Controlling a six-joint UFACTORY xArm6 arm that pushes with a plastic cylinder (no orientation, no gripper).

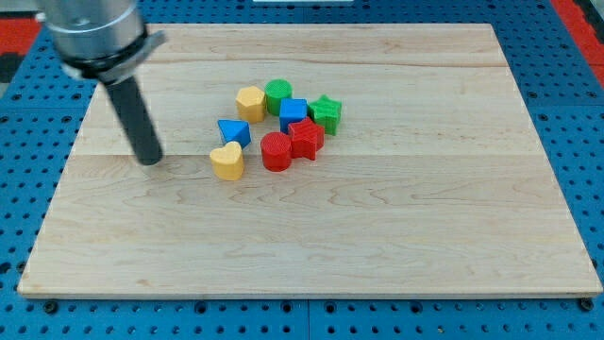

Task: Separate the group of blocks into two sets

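Several small blocks lie clustered near the board's middle. A yellow hexagon (250, 101) and a green cylinder (278, 94) sit at the view's top of the cluster. A blue cube (293, 113), a green star (327, 112) and a red star (306, 138) are at its right. A red cylinder (276, 151) sits beside the red star. A blue triangle (233, 131) and a yellow heart (226, 161) are at its left. My tip (149, 160) rests on the board, to the left of the yellow heart, well apart from it.
The wooden board (311, 246) lies on a blue pegboard (585, 142). The arm's grey end (92, 33) hangs over the board's top left corner.
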